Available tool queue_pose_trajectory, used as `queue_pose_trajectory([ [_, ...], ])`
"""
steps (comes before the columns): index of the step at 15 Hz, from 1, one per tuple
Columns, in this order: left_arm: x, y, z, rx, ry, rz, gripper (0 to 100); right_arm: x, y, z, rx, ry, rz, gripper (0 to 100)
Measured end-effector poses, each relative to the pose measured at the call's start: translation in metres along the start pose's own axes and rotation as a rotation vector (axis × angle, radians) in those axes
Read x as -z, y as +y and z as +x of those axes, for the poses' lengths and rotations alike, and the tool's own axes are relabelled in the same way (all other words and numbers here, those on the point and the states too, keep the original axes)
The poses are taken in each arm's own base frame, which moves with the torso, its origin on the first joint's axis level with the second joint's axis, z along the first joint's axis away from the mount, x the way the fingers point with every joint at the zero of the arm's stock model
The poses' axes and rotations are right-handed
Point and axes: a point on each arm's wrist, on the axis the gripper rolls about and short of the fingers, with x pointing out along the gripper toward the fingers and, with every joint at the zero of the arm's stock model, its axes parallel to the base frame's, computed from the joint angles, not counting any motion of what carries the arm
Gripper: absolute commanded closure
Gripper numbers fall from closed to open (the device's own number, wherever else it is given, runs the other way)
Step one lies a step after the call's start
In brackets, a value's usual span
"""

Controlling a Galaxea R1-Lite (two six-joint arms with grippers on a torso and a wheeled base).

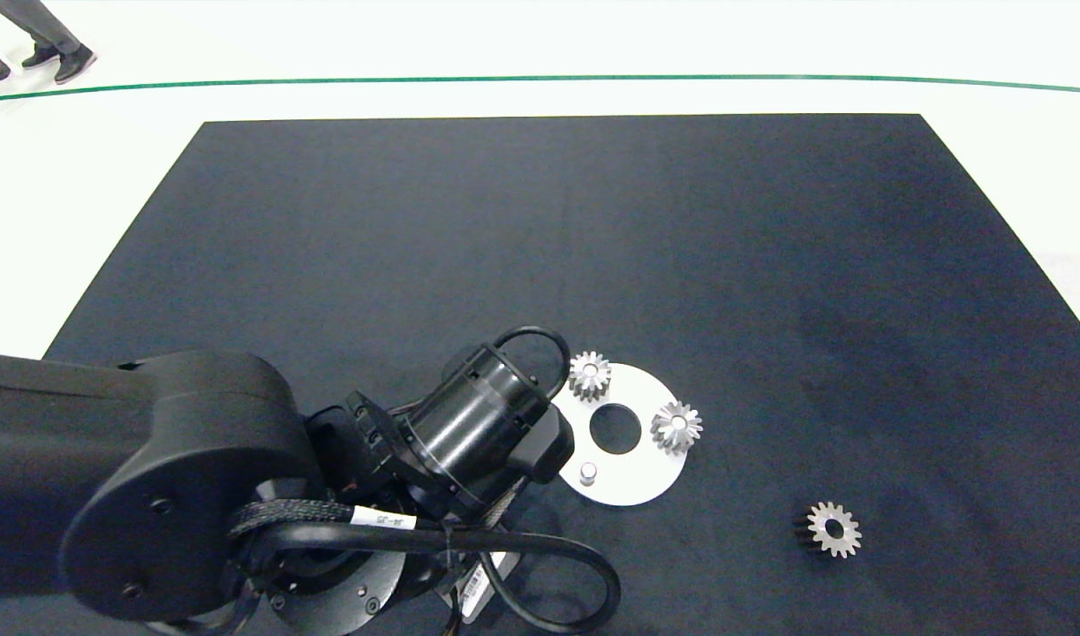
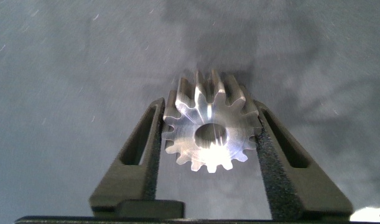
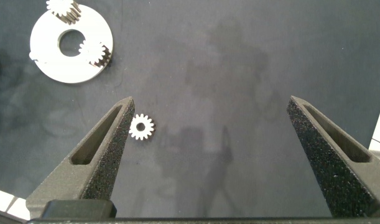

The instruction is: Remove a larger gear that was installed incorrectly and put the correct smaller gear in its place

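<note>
My left gripper [image 2: 208, 107] is shut on the larger gear [image 2: 196, 121], a silver toothed gear with a small centre hole, held by its sides between both pads. In the head view the left arm's wrist [image 1: 478, 424] hides that gripper and gear, just left of the white round plate [image 1: 632, 481]. The plate carries two small cone-shaped gears [image 1: 589, 374] [image 1: 676, 427] and one bare peg [image 1: 588, 473]. The smaller gear [image 1: 834, 529] lies flat on the mat, right of the plate. My right gripper [image 3: 211, 102] hangs open high above the mat, with the smaller gear [image 3: 140, 127] below its one finger.
A dark mat [image 1: 540, 265] covers the table, with white floor around it. The plate [image 3: 53, 65] has a big centre hole. A person's shoes [image 1: 58, 62] show at the far left corner, beyond a green floor line.
</note>
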Motion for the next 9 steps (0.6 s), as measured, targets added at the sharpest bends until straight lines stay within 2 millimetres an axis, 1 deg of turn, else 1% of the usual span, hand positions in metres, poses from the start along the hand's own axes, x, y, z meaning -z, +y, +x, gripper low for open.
queue_pose_trajectory([
  [4, 0.005, 0.007, -0.014, 0.002, -0.009, -0.108, 0, 0.001, 0.000, 0.000, 0.001, 0.005, -0.006, 0],
  [6, 0.005, 0.014, -0.025, 0.004, -0.044, -0.154, 0, 0.002, 0.000, -0.001, 0.001, 0.003, -0.006, 0],
  [7, 0.006, 0.024, -0.036, -0.001, -0.072, -0.187, 0, 0.002, 0.001, -0.002, -0.001, 0.000, -0.007, 0],
  [8, 0.009, 0.042, -0.050, -0.020, -0.101, -0.239, 0, 0.003, 0.001, -0.001, -0.004, 0.005, -0.007, 0],
  [9, 0.014, 0.067, -0.065, -0.063, -0.116, -0.308, 0, 0.006, 0.002, 0.001, -0.008, 0.017, -0.008, 0],
])
